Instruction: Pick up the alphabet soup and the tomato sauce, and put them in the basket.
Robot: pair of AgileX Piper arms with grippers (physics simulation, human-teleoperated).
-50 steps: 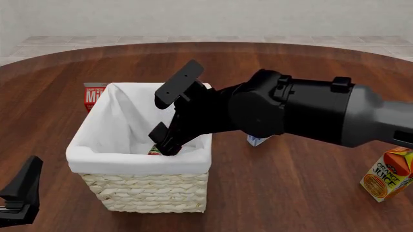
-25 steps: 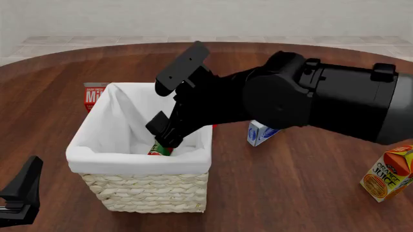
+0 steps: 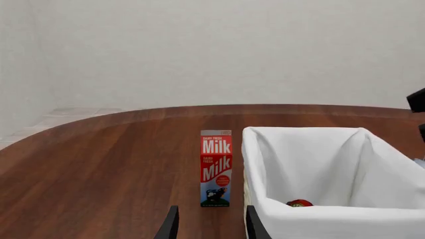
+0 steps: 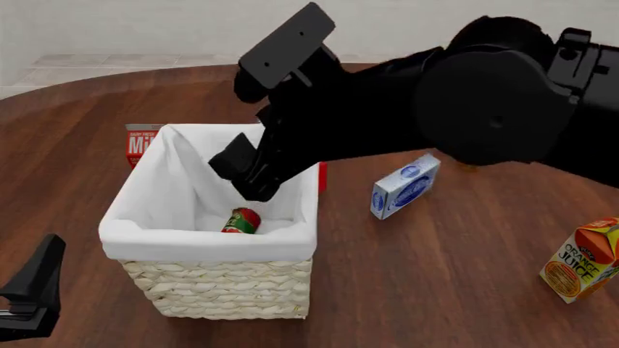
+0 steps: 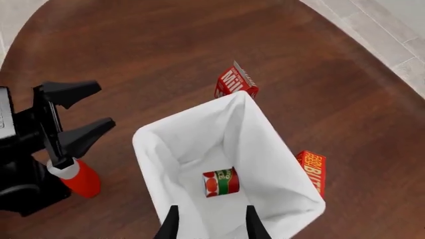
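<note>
The tomato sauce lies on its side on the floor of the basket, and it also shows in the right wrist view. My right gripper hangs open above the basket's inside, straight over the can, with nothing between its fingers. The left gripper stands open and empty at the table's front left, short of the basket. In the left wrist view only a red sliver of the tomato sauce peeks over the liner. The alphabet soup just shows beneath the right arm, at the back right.
A milk carton stands just behind the basket's far left corner. A red box sits against its right side. A blue-and-white box lies to the right, and an orange juice carton at the far right. A red bottle stands by the left arm.
My right gripper has risen out of the basket and back, leaving the tomato sauce lying inside. The blue-and-white box is now uncovered. The left arm has not moved.
</note>
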